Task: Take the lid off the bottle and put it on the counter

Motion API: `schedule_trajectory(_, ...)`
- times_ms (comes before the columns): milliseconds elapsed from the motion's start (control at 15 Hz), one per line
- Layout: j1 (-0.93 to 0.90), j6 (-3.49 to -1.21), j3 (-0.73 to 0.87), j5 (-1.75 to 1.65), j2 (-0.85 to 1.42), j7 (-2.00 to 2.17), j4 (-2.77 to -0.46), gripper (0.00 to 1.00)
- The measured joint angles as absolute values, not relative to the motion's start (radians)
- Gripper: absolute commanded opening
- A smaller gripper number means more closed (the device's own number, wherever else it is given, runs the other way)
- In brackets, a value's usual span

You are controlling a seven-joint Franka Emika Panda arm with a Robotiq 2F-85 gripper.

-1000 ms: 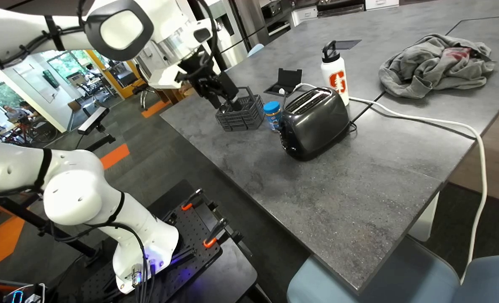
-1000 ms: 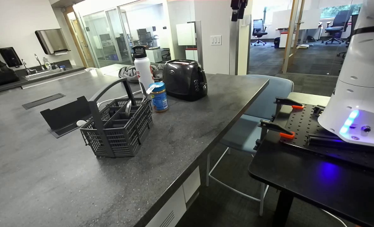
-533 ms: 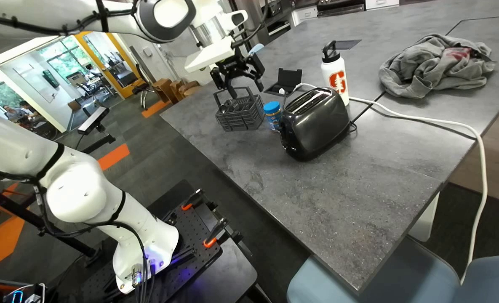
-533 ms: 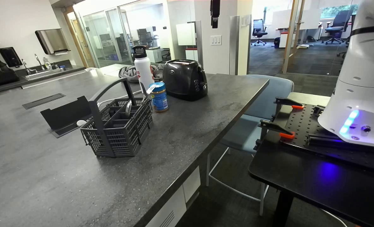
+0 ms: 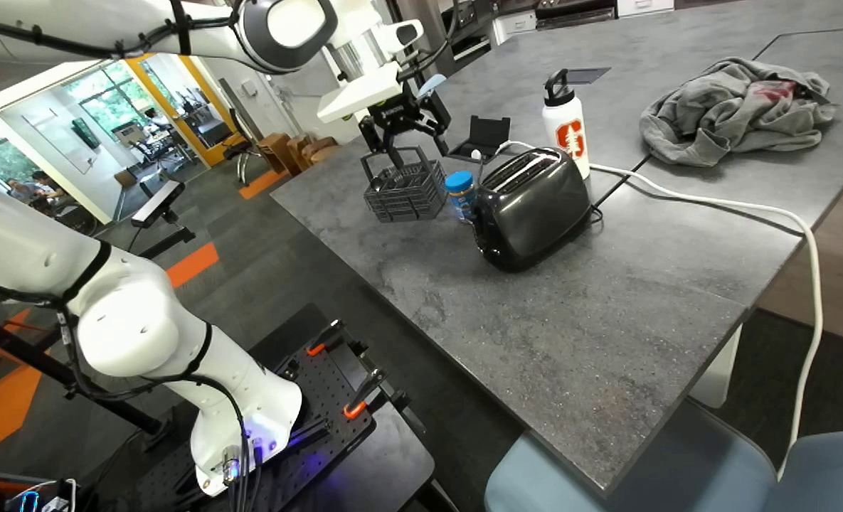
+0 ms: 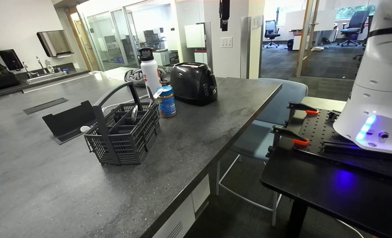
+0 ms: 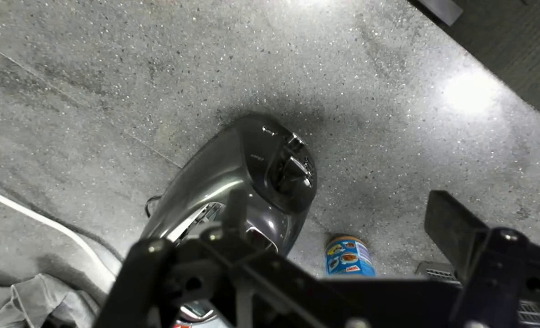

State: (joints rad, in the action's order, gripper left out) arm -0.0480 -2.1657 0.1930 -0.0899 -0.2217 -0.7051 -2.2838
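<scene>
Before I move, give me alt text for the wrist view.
Open jaws, holding nothing, frame a blue-labelled bottle on the grey counter, its top hidden. A black toaster dominates the middle; a white cable and grey cloth lie lower left, part of a basket lower right.

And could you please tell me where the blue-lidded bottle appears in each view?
In an exterior view: blue-lidded bottle just right of centre.
In an exterior view: bottle slightly left of centre.
In the wrist view: bottle low, right of centre, partly hidden by the gripper.
Shared landmark: black toaster, right of the bottle in both exterior views, left in the wrist view.
</scene>
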Motion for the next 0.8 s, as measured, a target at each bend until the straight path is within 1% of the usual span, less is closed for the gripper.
schedule_trajectory(333,-0.065,-2.215,0.096,-0.106,-0.120,-0.822,-2.257,1.00)
schedule_trajectory(600,-0.078,-2.308,0.012,-0.130,0.026,-0.928,-2.181,1.00)
schedule_trajectory(800,-0.073,-2.380,-0.018,-0.126,0.150,-1.076,-2.103,1.00)
